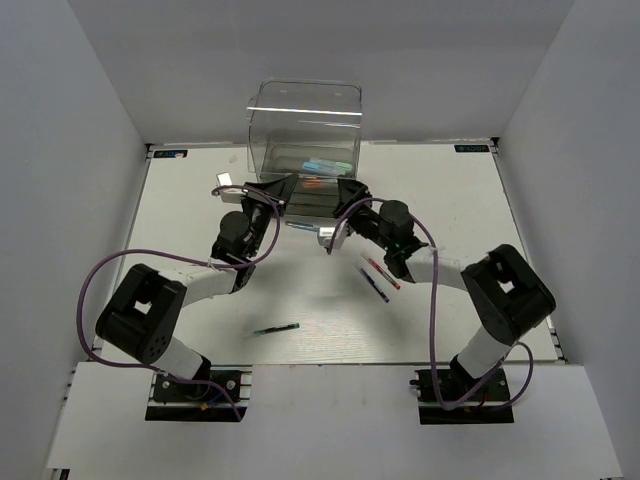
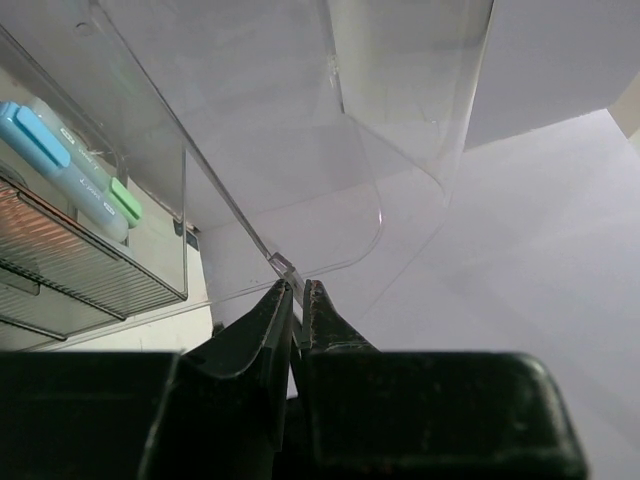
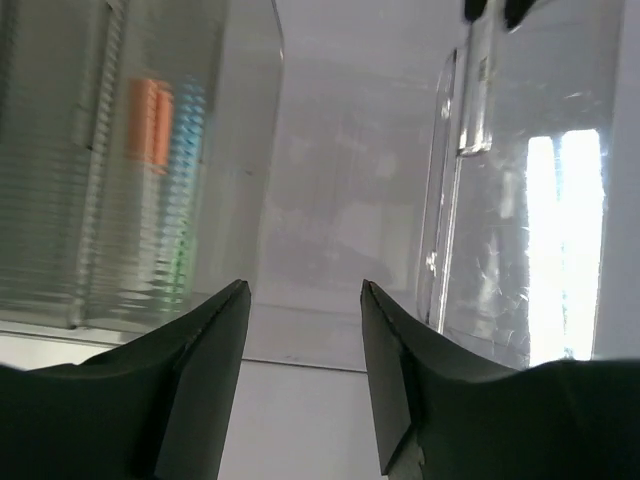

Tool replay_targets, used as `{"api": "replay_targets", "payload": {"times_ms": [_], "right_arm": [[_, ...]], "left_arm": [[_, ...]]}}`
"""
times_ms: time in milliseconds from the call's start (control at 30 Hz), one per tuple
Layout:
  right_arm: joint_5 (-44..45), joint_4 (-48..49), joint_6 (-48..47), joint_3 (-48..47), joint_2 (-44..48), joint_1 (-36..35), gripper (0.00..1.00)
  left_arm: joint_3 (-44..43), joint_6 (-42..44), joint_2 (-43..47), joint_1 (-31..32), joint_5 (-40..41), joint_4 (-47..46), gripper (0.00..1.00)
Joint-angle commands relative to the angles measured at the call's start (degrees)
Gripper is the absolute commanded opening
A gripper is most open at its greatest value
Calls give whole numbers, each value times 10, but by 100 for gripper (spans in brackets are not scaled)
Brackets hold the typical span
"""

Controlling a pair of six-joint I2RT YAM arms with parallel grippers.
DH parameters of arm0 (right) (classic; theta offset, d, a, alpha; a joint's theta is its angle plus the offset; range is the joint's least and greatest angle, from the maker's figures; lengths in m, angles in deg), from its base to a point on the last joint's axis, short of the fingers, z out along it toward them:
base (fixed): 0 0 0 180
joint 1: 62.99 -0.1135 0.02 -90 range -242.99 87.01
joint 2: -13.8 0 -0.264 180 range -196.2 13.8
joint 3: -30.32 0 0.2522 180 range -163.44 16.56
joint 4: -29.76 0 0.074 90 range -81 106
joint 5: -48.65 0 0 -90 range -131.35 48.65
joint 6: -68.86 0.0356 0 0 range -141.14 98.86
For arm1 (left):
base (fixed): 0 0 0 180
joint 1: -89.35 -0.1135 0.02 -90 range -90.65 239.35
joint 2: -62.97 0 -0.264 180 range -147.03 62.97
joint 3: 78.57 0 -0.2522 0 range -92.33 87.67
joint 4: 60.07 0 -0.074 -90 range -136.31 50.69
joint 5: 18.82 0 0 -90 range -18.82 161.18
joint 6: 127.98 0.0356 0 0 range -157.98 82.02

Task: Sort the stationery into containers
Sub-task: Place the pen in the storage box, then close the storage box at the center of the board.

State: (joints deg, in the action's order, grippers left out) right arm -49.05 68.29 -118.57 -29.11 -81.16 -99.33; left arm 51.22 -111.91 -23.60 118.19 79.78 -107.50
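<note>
The clear smoky drawer unit (image 1: 305,140) stands at the back centre. My left gripper (image 1: 275,192) is at its front left, shut on a thin clear plastic edge of a drawer (image 2: 285,266); in the left wrist view the gripper (image 2: 297,287) pinches it at the tips. A light blue marker (image 2: 38,138) and a mint-green marker (image 2: 105,195) lie in a drawer. My right gripper (image 1: 343,203) is open and empty at the unit's front right (image 3: 303,287). An orange marker (image 3: 148,120) shows through ribbed plastic. Red and dark purple pens (image 1: 378,275) and a dark green pen (image 1: 277,329) lie on the table.
White walls close in the table (image 1: 470,200) on three sides. Purple cables loop from both arms near the front. The left gripper's fingertips (image 3: 495,10) show at the top of the right wrist view, above a clear drawer wall.
</note>
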Motion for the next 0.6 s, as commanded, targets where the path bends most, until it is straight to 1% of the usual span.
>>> {"api": "replay_targets", "payload": {"times_ms": [0,33,67,133,267,300,333,400,433,467,500,533,567], "right_arm": [[-92,13,50,35,56,4,53],[-130,0,56,57,64,7,53],[-143,-47,57,65,91,7,52],[-175,-68,68,88,106,10,51],[-200,-147,89,112,150,11,42],[-204,-165,94,113,164,11,38],[-206,-202,104,112,170,11,29],[-206,-258,151,100,196,11,15],[-207,-315,165,94,204,11,0],[-205,-376,217,57,206,10,0],[-208,-407,238,43,211,11,0],[-209,-458,257,18,212,10,0],[-208,-491,311,1,212,11,0]], "left_arm": [[-14,7,20,3,-5,-12,0],[-14,7,20,3,-5,-12,0],[-14,7,20,3,-5,-12,0],[-14,7,20,3,-5,-12,0],[-9,7,20,3,-5,-7,0],[-9,7,15,3,-5,-7,0],[-9,7,15,3,-5,-7,0],[-14,7,0,3,-5,-2,0],[-14,7,-5,3,-10,4,0],[-14,7,-11,3,-10,5,0],[-20,7,-18,3,-10,5,0],[-20,7,-31,3,-10,5,0],[-25,7,-39,3,-10,5,0]]}}
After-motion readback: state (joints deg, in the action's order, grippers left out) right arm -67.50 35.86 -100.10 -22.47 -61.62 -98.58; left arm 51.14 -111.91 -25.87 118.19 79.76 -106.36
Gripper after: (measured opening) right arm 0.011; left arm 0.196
